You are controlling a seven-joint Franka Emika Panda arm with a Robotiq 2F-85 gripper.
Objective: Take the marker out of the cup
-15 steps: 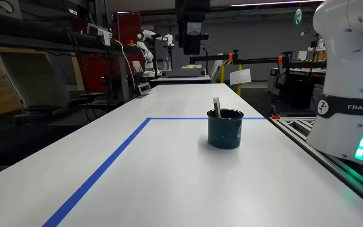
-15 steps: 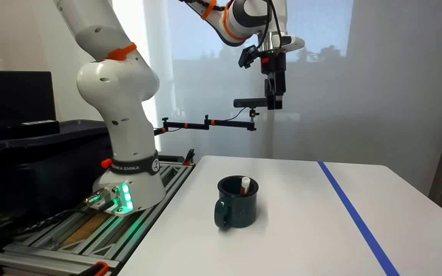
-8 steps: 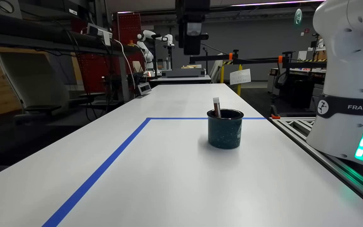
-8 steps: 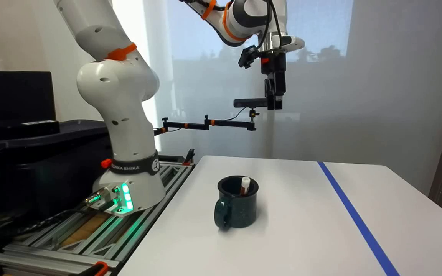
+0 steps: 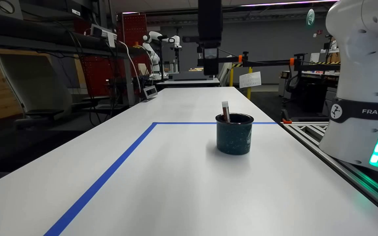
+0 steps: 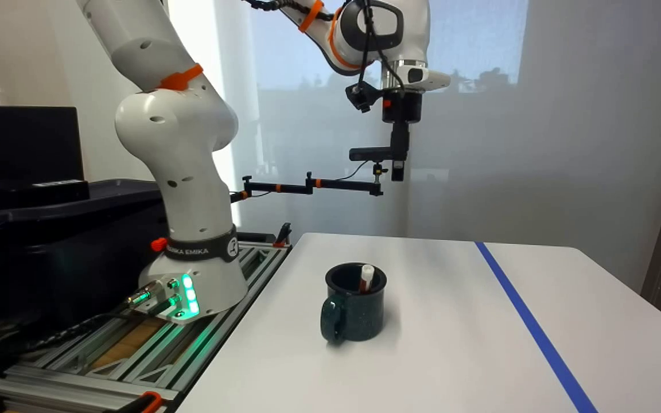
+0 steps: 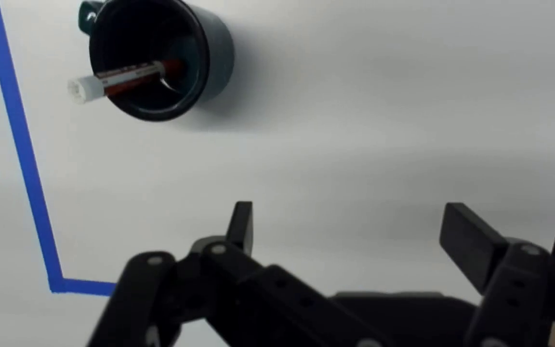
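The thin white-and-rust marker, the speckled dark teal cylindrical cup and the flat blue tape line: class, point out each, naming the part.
Marker [image 7: 128, 79], in the wrist view: its printed barrel.
Cup [image 5: 233, 137], in an exterior view: its outer wall.
Blue tape line [image 6: 534, 327], in an exterior view: midway along its visible length.

White table [image 6: 451, 361]; on it, upright teal cup [image 6: 359, 312], blue tape [image 6: 529, 321].
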